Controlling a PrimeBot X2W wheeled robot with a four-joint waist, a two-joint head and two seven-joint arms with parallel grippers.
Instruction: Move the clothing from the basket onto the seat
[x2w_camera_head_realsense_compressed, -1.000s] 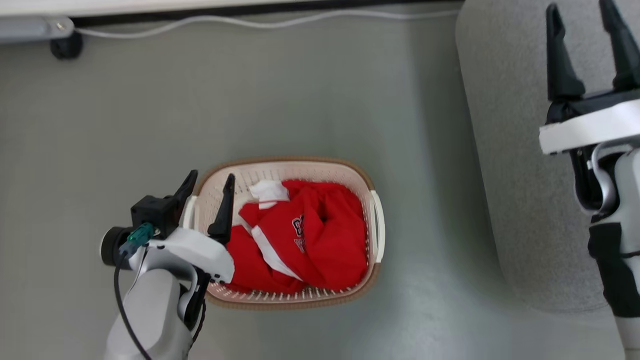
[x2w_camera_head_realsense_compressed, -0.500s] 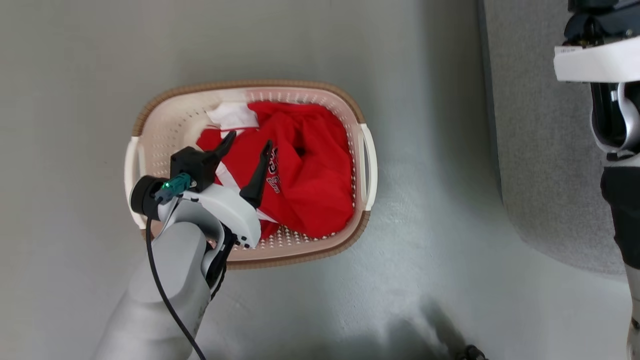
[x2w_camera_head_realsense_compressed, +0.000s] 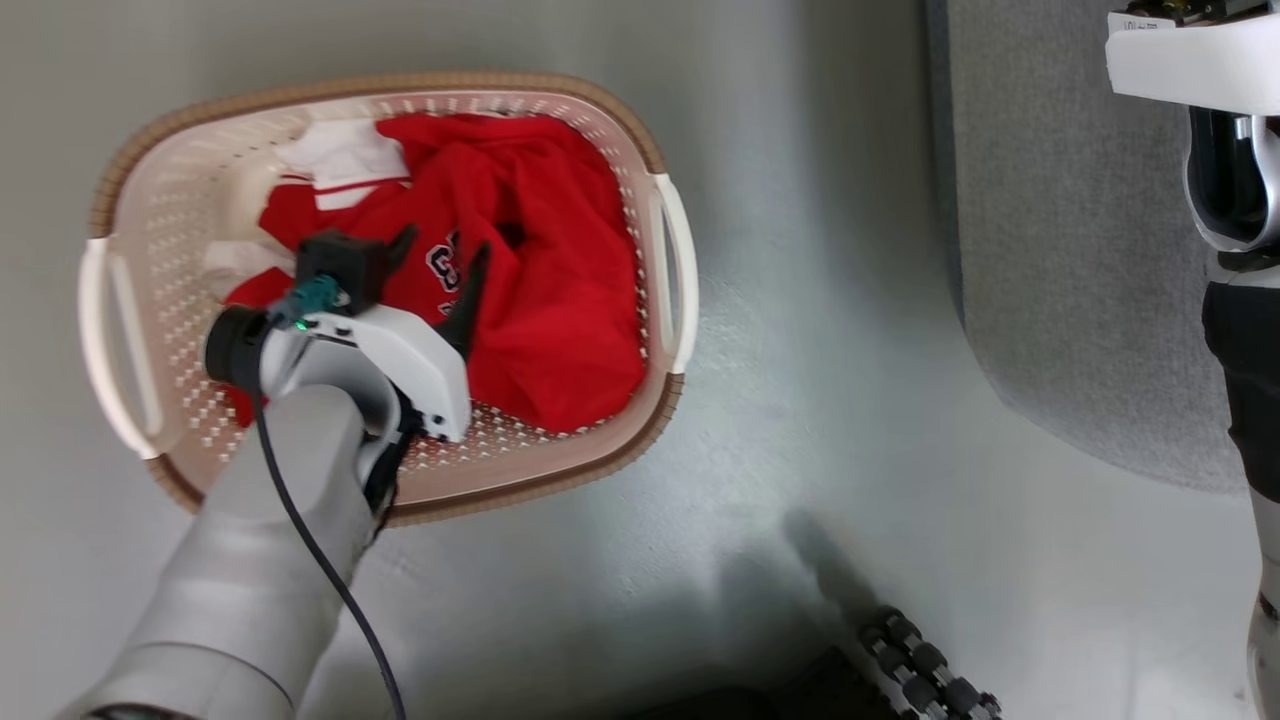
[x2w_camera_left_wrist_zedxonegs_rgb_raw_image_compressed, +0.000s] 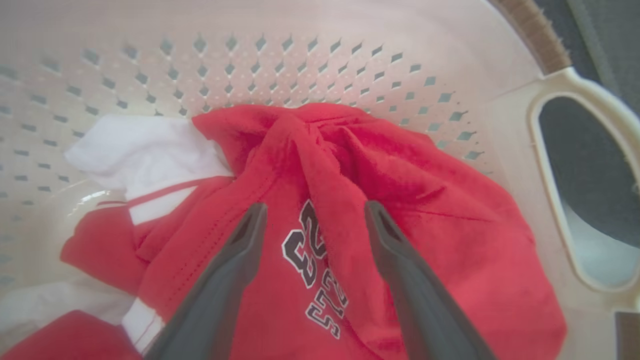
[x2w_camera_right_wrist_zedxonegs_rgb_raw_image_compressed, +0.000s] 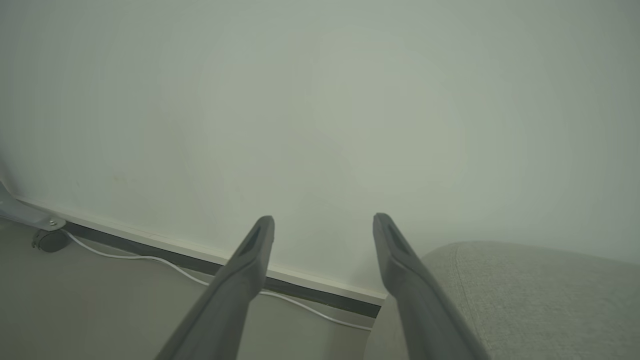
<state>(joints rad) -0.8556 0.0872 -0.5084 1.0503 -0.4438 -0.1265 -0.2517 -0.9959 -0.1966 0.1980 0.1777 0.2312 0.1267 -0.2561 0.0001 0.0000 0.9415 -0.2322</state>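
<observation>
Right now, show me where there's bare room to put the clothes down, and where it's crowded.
Bare: the grey sofa top at the right, and the floor strip between the basket and the sofa. Crowded: inside the basket, where the red clothes cover most of the bottom and the open left tool hangs over them.

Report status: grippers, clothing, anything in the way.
Left gripper open, fingers poised over the clothing in the basket, nothing gripped. Right gripper open, empty, near the seat. Nothing seen blocking the grab.
</observation>
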